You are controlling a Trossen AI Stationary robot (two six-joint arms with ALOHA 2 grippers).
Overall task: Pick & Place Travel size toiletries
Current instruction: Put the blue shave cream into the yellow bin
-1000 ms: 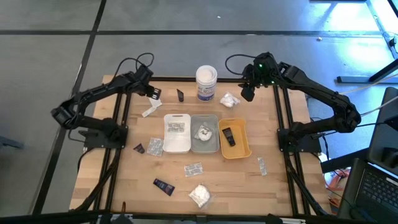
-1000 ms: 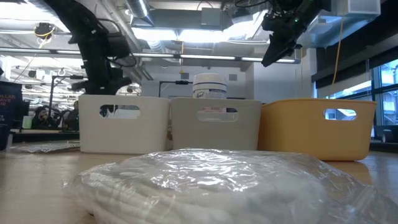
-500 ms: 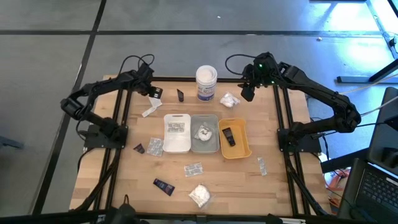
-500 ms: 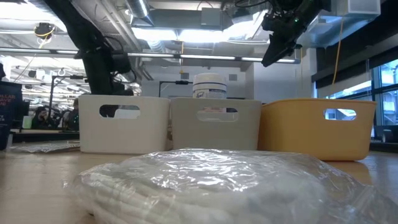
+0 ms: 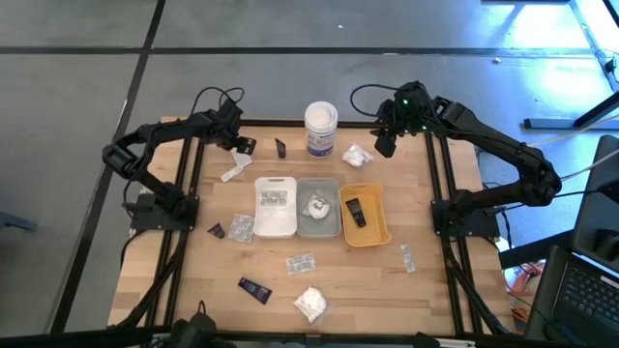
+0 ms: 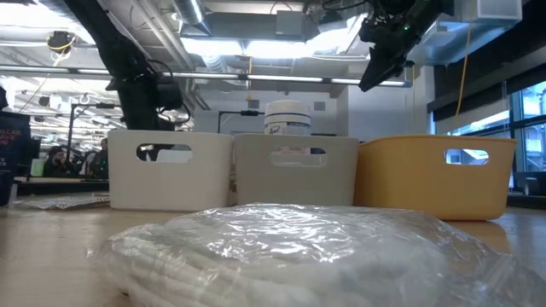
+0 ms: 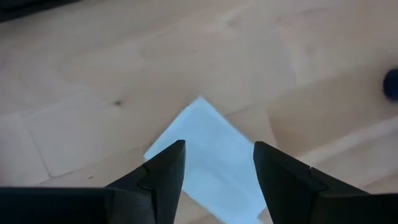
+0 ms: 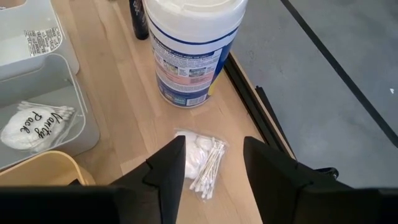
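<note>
My left gripper (image 7: 214,165) hangs with fingers apart and empty over a pale sachet (image 5: 232,173), left of the white tub (image 5: 321,129) near the table's far edge. My right gripper (image 8: 208,162), also spread and empty, hovers over a cotton-swab packet (image 8: 202,161) just right of that tub. Bare wood (image 5: 426,208) surrounds both.

White tray (image 5: 274,220), grey tray (image 5: 330,229), orange tray (image 5: 376,227).
</note>
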